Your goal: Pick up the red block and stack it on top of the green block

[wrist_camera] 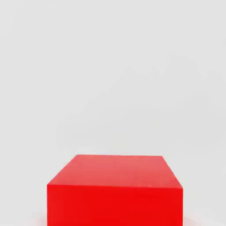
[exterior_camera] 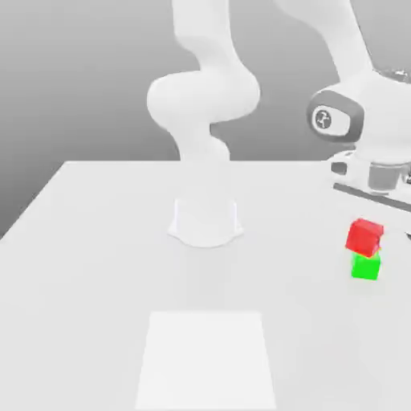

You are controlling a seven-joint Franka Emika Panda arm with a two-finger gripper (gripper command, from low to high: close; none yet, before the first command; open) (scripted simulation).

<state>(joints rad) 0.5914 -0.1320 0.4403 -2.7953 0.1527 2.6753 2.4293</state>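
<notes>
The small bright red cube with plain matte faces, the red block, sits on top of the small bright green cube of the same size and finish, the green block. The pair stands on the pale grey desk far toward the exterior view's right, well apart from the arm's base. The red block is turned a little relative to the green one, so its corners do not line up with those below, and it looks slightly tilted.

In the hand view the red block is seen close up, with its top face and one side face showing against the plain desk surface.

Just above the stack, the white wrist and hand of the robot arm hang at the exterior view's right edge; the lower end of the hand is close over the red block, but whether anything touches it cannot be told. The gripper's fingers are pressed together.

The round white base of the arm stands near the middle of the desk, toward its back. A flat, lighter white square patch lies on the desk toward the front, well apart from both blocks. Nothing stands between the stack and the hand above it.
</notes>
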